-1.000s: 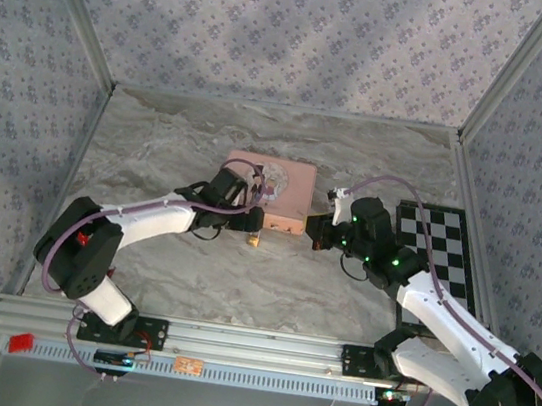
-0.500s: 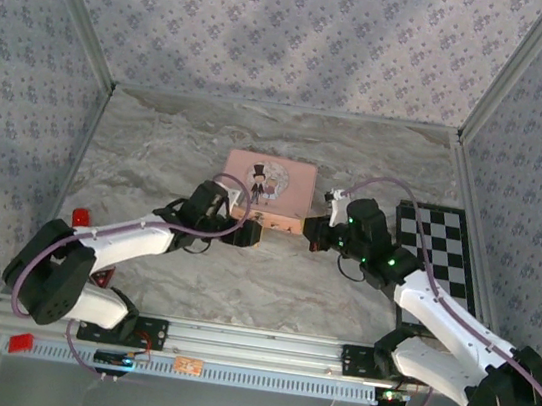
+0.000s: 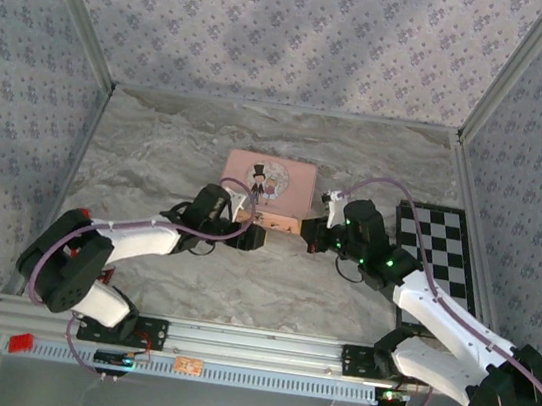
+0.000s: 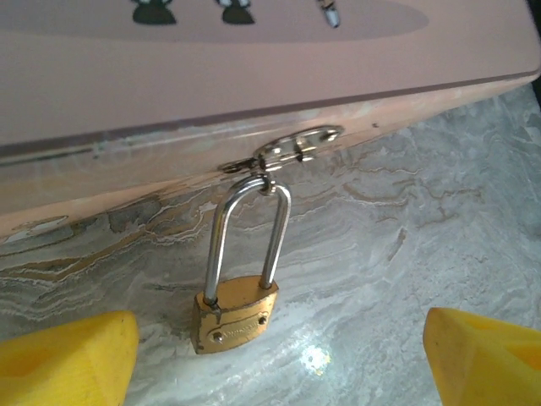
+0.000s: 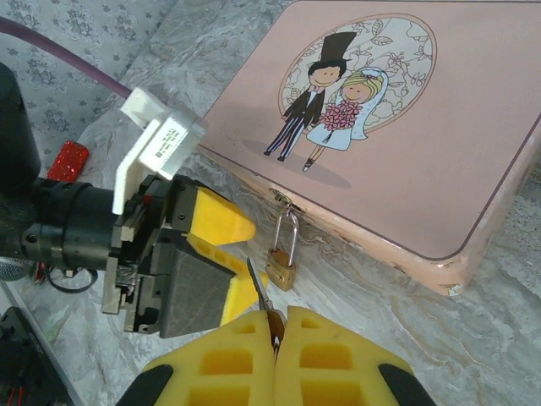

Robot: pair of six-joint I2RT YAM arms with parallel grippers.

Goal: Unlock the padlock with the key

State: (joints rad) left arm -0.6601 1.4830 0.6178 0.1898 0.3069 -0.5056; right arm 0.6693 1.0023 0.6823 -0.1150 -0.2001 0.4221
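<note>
Left claw [image 4: 275,364] drawn back, spread beside padlock [image 4: 235,309], right claw [image 5: 277,326] pinching key [image 5: 258,283]

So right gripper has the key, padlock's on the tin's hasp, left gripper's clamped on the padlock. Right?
One slip: the left gripper is open, its fingers either side of the padlock, not touching it; the left wrist view shows it. The right gripper does pinch the key, and the padlock hangs from the hasp on the tin.

The tin [image 3: 269,181] sits mid-tabletop [image 3: 156,157] toward the far edge, the padlock [image 4: 235,311] hanging off its near side, the checkered board [image 3: 438,237] along the right edge.
</note>
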